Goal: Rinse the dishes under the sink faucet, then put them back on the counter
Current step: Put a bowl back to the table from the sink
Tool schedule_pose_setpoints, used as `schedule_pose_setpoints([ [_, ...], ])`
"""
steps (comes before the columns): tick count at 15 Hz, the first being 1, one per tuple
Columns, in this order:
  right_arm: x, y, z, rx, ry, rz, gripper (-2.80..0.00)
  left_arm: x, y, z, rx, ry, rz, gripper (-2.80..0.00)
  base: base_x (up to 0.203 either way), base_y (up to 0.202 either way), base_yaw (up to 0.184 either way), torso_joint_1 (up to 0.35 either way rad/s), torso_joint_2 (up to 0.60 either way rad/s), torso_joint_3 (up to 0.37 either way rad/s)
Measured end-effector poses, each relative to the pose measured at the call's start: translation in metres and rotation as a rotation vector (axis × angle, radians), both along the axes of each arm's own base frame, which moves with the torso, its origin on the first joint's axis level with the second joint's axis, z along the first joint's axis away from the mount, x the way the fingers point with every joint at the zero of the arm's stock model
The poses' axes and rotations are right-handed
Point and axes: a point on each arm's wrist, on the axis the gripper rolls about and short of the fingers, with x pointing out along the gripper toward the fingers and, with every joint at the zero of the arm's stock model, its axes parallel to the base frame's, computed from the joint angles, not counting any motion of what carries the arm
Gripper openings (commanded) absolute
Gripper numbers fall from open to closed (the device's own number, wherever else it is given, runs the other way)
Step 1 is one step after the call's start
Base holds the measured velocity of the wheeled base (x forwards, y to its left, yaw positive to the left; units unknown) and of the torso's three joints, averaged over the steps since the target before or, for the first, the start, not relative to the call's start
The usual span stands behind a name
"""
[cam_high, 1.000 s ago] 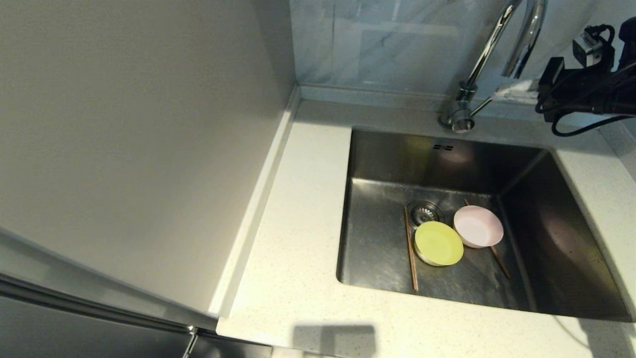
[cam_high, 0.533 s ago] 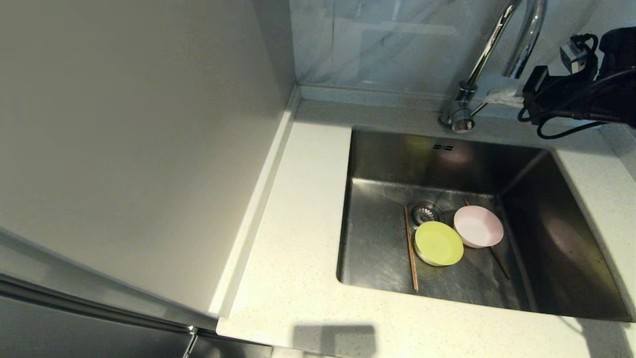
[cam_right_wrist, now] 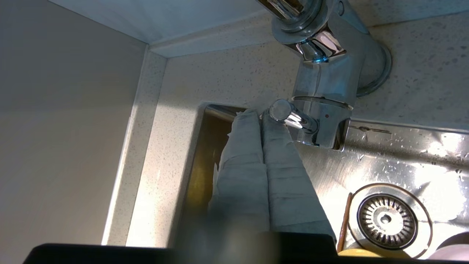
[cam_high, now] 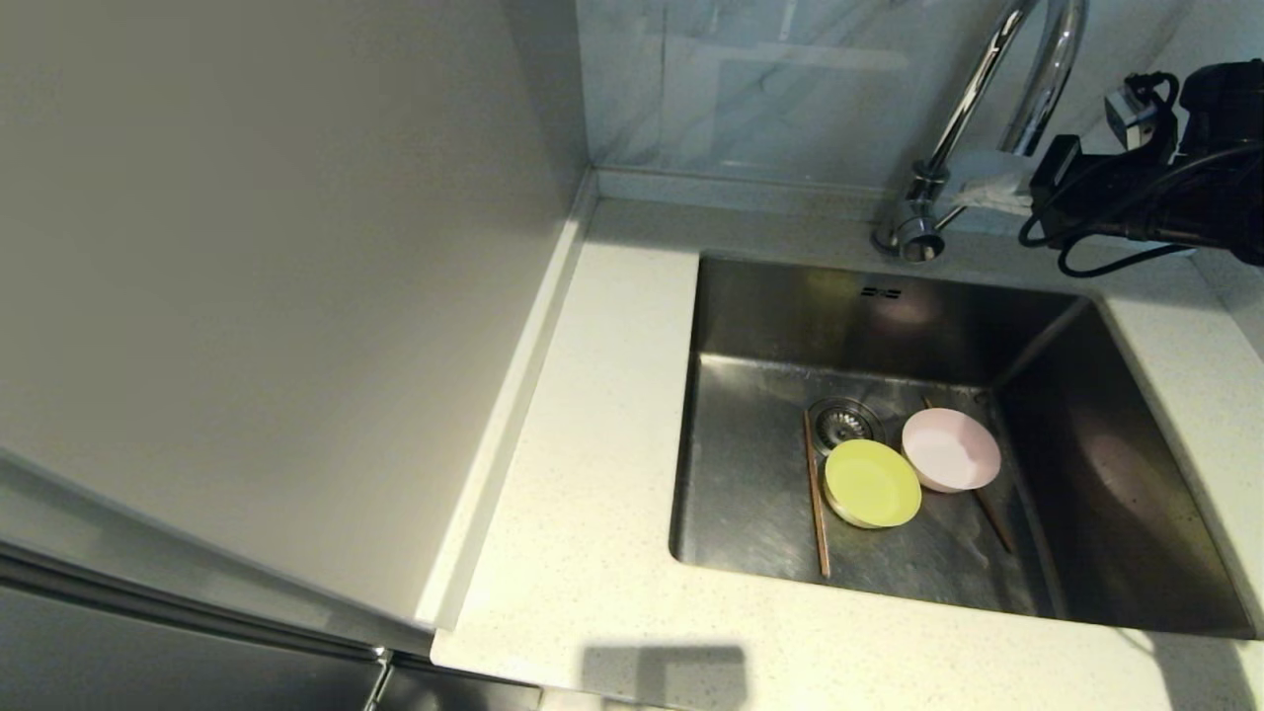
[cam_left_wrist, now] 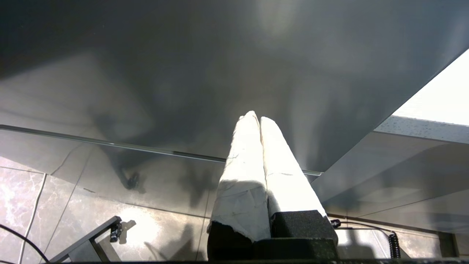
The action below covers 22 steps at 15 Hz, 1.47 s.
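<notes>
In the sink [cam_high: 750,326] lie a yellow-green bowl [cam_high: 872,483] and a pale pink bowl [cam_high: 950,449], side by side near the drain strainer [cam_high: 842,423]. One chopstick [cam_high: 816,504] lies left of the yellow-green bowl; the other chopstick [cam_high: 990,518] is partly hidden under the pink bowl. The chrome faucet [cam_high: 987,69] stands at the back rim. My right gripper [cam_right_wrist: 259,114] is shut with nothing held, its fingertips pressed against the end of the side lever [cam_right_wrist: 289,115]. No water shows at the spout. My left gripper [cam_left_wrist: 255,116] is shut and empty, parked below counter level.
The speckled counter [cam_high: 592,444] runs left of and in front of the sink. A plain grey-white side panel [cam_high: 276,296] rises on the left. A tiled wall [cam_high: 750,89] stands behind the faucet. My right arm's cables [cam_high: 1116,237] hang over the back right corner.
My right gripper has moved left along the back rim and now touches the faucet's lever. The bowls and chopsticks have not moved.
</notes>
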Motion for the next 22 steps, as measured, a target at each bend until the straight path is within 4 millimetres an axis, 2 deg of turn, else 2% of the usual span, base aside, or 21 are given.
schedule_pose_setpoints([
  [11,-0.02,0.001,0.011,-0.003,0.05,-0.001,-2.8,0.0,0.0,0.0,0.0,0.0,0.001,-2.8,0.0,0.0,0.0,0.0,0.0,0.0],
  [22,-0.001,-0.003,0.001,-0.044,-0.031,-0.015,-2.8,0.0,0.0,0.0,-0.001,0.0,0.0,-2.8,0.0,0.0,0.0,0.0,0.0,0.0],
])
